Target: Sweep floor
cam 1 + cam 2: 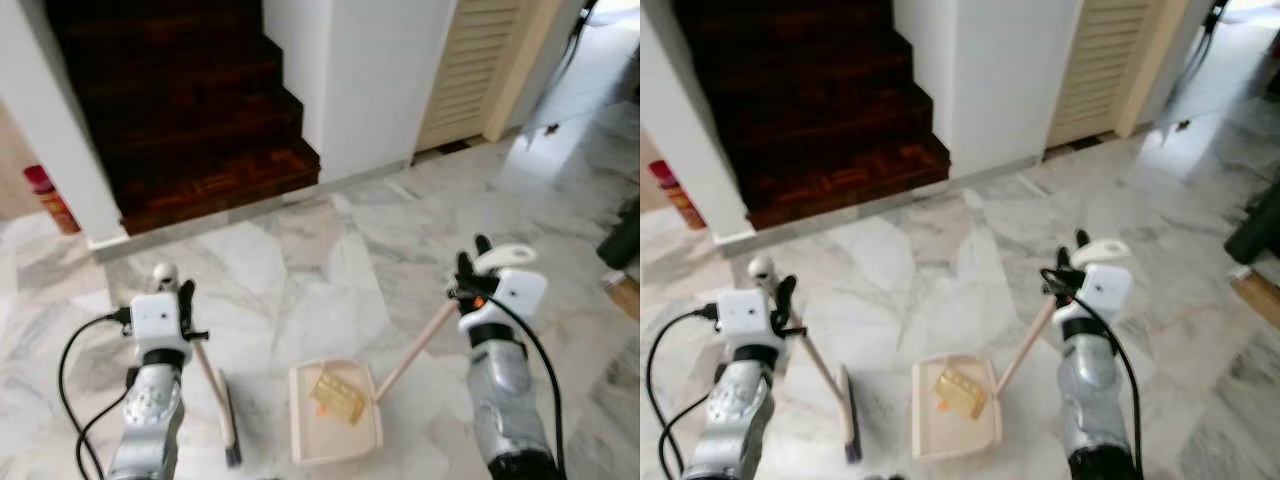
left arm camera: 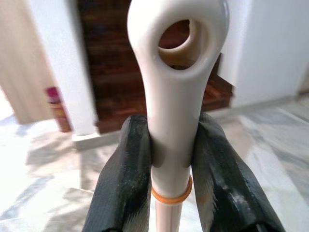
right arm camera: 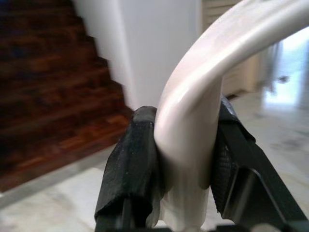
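Left eye view, step: scraps already in the dustpan (image 1: 335, 412); sweeping is best done with short low strokes of the broom (image 1: 228, 425) toward the pan's mouth, pan lip kept flat on the marble floor (image 1: 330, 260).
Left eye view, left gripper (image 1: 180, 300): clamped on the broom handle near its top.
Left eye view, right gripper (image 1: 470, 268): clamped on the dustpan handle (image 1: 415, 350), which slants down to the pan.
Left eye view, rubbish: yellow scrap (image 1: 338, 398) inside the pan, with an orange bit just beside it.
Right eye view, layout: broom head (image 1: 848, 425) on the floor just beside the pan (image 1: 952, 408), on the robot's left; apart, not touching.
Right eye view, surroundings: dark wooden stairs (image 1: 820, 110) and white wall ahead.
Left wrist view, grip: both fingers (image 2: 123, 183) pressed against the white broom handle (image 2: 174, 96), below its hanging hole.
Right wrist view, grip: both fingers (image 3: 128, 169) pinching the curved dustpan handle (image 3: 193, 125).
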You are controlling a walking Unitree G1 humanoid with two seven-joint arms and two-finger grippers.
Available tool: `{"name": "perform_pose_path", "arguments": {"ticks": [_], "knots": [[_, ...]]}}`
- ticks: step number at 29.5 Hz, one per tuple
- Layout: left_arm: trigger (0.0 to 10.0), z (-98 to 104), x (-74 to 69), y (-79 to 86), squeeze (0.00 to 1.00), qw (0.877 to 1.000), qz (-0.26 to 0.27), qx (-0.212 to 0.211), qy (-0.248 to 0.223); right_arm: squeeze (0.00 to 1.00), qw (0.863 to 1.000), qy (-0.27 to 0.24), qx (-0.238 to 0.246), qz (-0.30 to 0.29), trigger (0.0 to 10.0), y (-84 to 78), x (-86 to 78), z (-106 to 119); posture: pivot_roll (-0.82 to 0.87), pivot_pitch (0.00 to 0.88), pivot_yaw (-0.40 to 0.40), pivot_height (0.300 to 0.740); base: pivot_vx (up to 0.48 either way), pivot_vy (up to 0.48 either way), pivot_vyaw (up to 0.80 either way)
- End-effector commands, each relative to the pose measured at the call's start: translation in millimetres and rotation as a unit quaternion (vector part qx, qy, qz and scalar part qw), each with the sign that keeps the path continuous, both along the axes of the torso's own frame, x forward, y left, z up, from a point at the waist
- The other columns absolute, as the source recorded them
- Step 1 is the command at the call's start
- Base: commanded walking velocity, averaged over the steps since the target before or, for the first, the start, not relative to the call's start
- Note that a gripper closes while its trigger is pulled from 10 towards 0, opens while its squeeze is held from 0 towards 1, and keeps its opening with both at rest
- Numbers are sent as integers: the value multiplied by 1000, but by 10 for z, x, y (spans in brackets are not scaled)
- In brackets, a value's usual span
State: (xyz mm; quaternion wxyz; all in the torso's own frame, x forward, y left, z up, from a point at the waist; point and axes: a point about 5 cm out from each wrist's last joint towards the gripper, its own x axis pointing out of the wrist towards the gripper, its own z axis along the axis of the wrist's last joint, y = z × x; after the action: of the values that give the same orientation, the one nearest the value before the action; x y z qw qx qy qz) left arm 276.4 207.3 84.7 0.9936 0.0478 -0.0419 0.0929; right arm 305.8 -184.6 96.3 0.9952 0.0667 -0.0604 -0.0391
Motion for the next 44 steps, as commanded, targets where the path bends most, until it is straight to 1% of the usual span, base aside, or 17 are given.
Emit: {"name": "perform_pose_path", "arguments": {"ticks": [1,8,13,22,29,39,44], "knots": [[10000,71,17,-20,0,1000,-2,2,-15,0,1000,-11,15,-14,10000,-69,-3,42,2,0,-17,740,0,277,0],[10000,73,23,-31,0,1000,-3,-1,-15,0,1000,-13,11,-17,10000,-89,9,60,4,0,-16,740,0,278,0],[10000,81,30,-35,0,1000,-2,-1,-16,0,999,-11,26,-24,10000,-108,26,60,10,0,-18,740,0,280,0],[10000,77,38,-43,0,1000,-2,-5,-15,0,999,-9,32,-24,10000,-113,39,61,3,0,-22,740,0,296,0],[10000,78,39,-48,0,1000,-2,-6,-15,0,999,-11,36,-26,10000,-132,47,75,1,0,-21,740,0,420,0],[10000,74,35,-57,0,1000,-4,-7,-15,0,999,-11,43,-17,10000,-99,57,74,5,0,-21,740,0,429,0],[10000,80,37,-55,0,1000,-5,-6,-16,0,999,-8,37,-12,10000,-92,53,66,6,0,-18,740,0,428,0]]}}
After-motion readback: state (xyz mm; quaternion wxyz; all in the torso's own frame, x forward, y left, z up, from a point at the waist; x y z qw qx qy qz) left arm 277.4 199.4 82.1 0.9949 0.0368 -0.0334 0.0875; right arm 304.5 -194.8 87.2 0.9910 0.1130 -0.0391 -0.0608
